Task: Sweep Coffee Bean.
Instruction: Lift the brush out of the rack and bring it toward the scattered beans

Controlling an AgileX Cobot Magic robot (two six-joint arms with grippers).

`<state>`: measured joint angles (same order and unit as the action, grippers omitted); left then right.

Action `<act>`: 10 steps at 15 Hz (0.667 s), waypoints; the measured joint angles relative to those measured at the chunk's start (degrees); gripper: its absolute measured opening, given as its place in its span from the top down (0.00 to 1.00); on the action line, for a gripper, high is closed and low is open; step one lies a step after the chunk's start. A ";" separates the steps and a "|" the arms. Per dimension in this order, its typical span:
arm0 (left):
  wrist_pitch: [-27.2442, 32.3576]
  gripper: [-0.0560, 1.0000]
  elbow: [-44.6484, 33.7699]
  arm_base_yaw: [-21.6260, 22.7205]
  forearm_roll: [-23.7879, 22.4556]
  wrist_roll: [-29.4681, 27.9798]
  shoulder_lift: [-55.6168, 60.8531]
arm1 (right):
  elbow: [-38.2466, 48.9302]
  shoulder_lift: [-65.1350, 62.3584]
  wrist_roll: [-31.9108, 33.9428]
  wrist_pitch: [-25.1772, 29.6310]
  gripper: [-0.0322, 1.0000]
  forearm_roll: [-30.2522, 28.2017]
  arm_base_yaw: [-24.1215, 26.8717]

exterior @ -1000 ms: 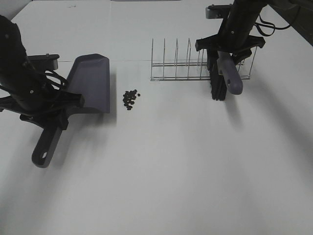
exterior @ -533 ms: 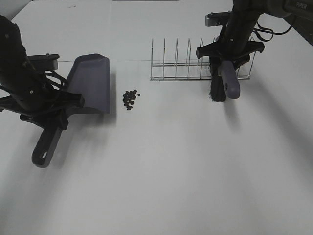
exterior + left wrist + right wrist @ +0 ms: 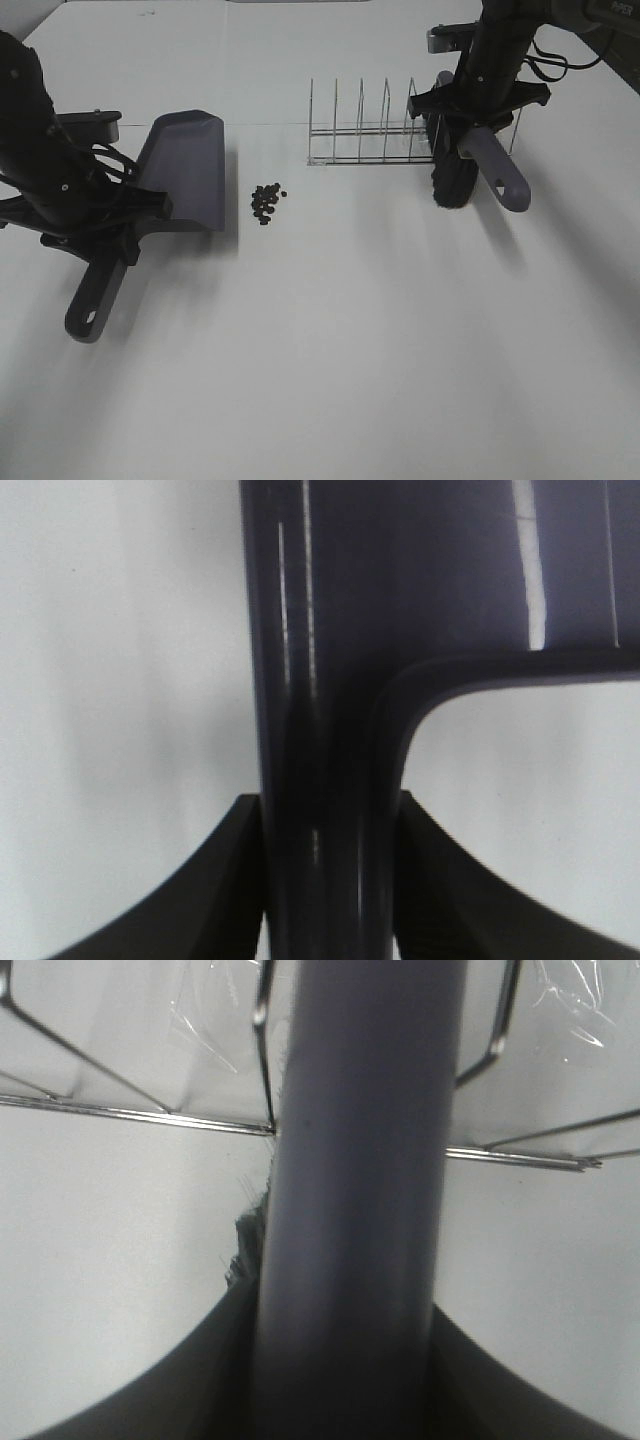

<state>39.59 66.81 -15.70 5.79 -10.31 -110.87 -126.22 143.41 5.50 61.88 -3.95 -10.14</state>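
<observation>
left gripper [image 3: 330, 880] pinches the dustpan [image 3: 185, 170] handle. coffee bean [image 3: 266, 202] pile sits on the table just beside the pan, not touching. right gripper [image 3: 345, 1380] is clamped on the brush [image 3: 452, 180], bristles right against the wire rack [image 3: 365, 135]. risks: bristles snag the rack and drag it; a hard stroke scatters beans past the pan.

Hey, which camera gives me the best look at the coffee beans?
The exterior high view: the coffee beans lie in one small pile on the table, just right of the dustpan. The left wrist view shows only the dustpan's handle and part of its pan; the right wrist view only the brush handle and wire rack, no beans.
</observation>
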 joint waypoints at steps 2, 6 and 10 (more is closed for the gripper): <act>0.00 0.62 0.00 0.00 0.00 0.00 0.00 | -0.06 -0.40 0.23 0.46 0.66 0.06 0.00; 0.00 0.62 0.00 0.00 0.00 0.00 0.00 | -8.94 -3.67 0.29 7.91 0.67 0.23 0.00; 0.06 0.62 0.00 0.00 -0.52 0.00 0.00 | -12.83 -7.62 0.29 8.19 0.67 0.74 -0.17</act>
<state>39.65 66.81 -15.70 5.27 -10.31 -110.87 -139.06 135.79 5.79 70.07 -3.21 -10.31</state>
